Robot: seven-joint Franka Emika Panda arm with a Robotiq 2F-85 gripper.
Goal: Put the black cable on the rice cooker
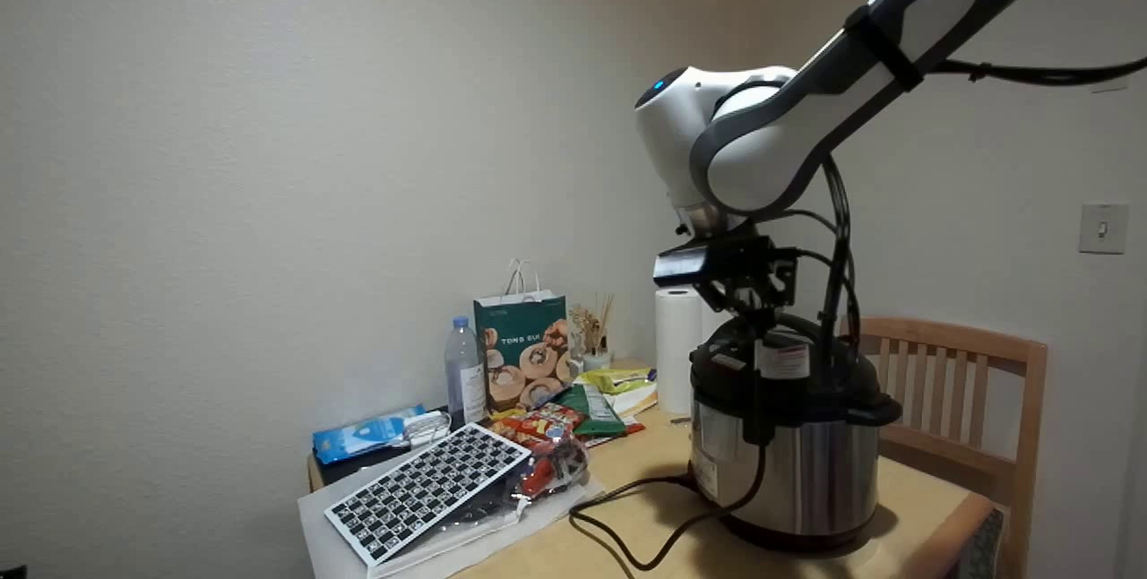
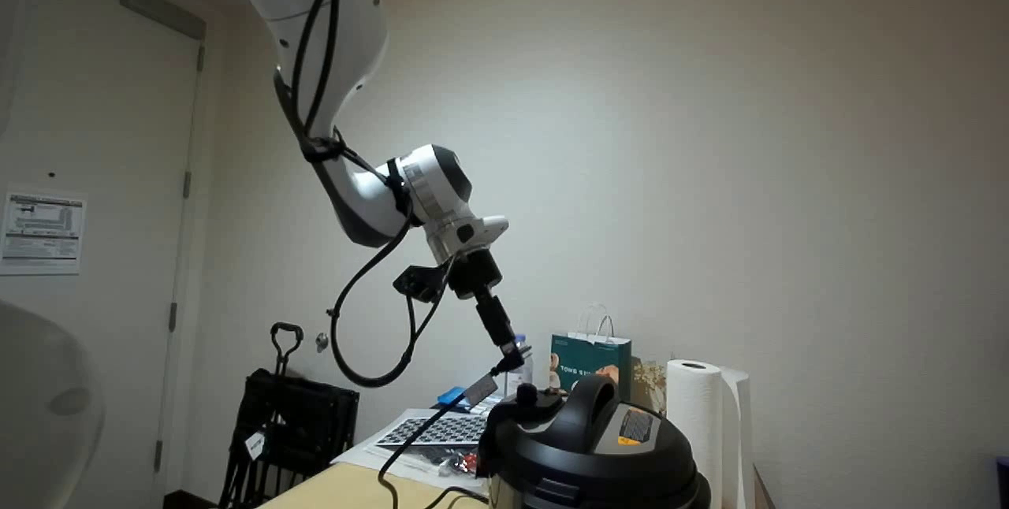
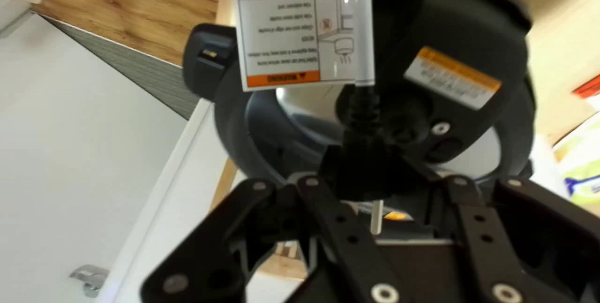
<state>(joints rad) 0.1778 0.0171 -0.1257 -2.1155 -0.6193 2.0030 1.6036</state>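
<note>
The rice cooker (image 1: 789, 471) stands on the table, with a steel body and a black lid (image 2: 599, 454). Its lid also fills much of the wrist view (image 3: 459, 26). My gripper (image 2: 511, 355) is shut on the plug end of the black cable (image 2: 418, 434), just above the lid's near edge in that exterior view. In the wrist view the plug (image 3: 361, 167) sits between the fingertips (image 3: 368, 171), a metal prong pointing back toward the palm. A white warning tag (image 3: 290, 35) hangs on the cable. The cable loops down onto the table (image 1: 668, 552) and back to the cooker's base.
A paper towel roll (image 1: 676, 350) stands behind the cooker. A black-and-white key grid (image 1: 428, 494), snack bags (image 1: 547, 422), a bottle (image 1: 466, 373) and a green paper bag (image 1: 524, 350) lie or stand further along the table (image 1: 645, 462). A wooden chair (image 1: 959, 409) stands beyond.
</note>
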